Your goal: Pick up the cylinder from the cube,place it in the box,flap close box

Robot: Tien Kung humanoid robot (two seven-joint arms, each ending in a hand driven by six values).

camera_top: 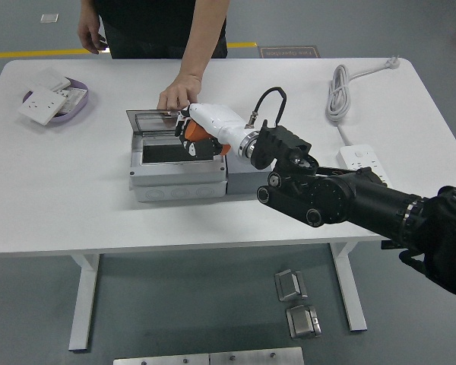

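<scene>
The grey box (178, 163) stands on the white worktop (76, 198), and I use it as the landmark for all places. Its lid (158, 122) is open and leans back at the far side of the box, so the dark inside can be seen. The right robot hand (194, 137) reaches in from the right and hangs over the right part of the opening, with its fingers curled around the orange cylinder (206, 132); the cylinder is therefore above the box and, as far as I can judge, not yet resting inside it. Directly to the right of the box, touching it or almost touching it, is the grey cube (245, 176), and nothing sits on it now. Behind the box, a person at the far side of the worktop puts one hand (176, 94) on the top edge of the lid. The left robot hand does not appear in the view. I judge that the step in hand is the placing of the cylinder. The next move calls for lowering it into the opening, releasing the fingers, and pulling the hand away clear of the lid before the lid can be flapped shut. The person's hand on the lid could be in the way of the closing.
</scene>
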